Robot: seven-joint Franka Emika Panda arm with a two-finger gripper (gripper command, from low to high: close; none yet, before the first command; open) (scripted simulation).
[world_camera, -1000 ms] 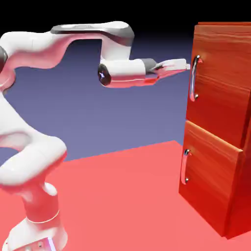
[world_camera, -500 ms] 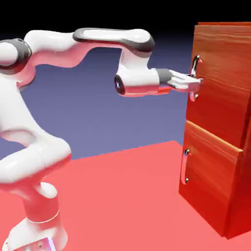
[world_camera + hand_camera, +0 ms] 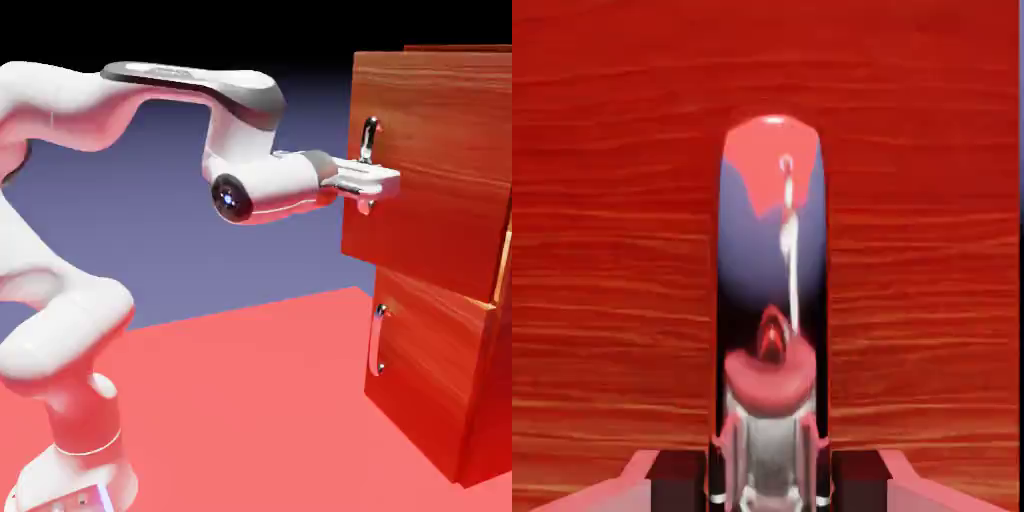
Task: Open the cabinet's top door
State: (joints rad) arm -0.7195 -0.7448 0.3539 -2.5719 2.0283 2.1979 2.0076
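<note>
Currently, the tool (image 3: 378, 182) is closed on the curved silver handle (image 3: 370, 140) of the top door (image 3: 430, 160), one fingertip at each side of the bar. The top door is the upper wood-grain panel of the cabinet (image 3: 440, 375), at the exterior view's right, and stands slightly ajar, its handle-side edge projecting beyond the lower panel (image 3: 425, 340). Below, the shorter handle (image 3: 377, 340) is mounted upright on the lower panel, above the red tabletop (image 3: 240, 400).

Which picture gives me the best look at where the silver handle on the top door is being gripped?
The hand view: the handle sits large between both fingertips. The exterior view shows its top end, the gripper covering its middle.
</note>
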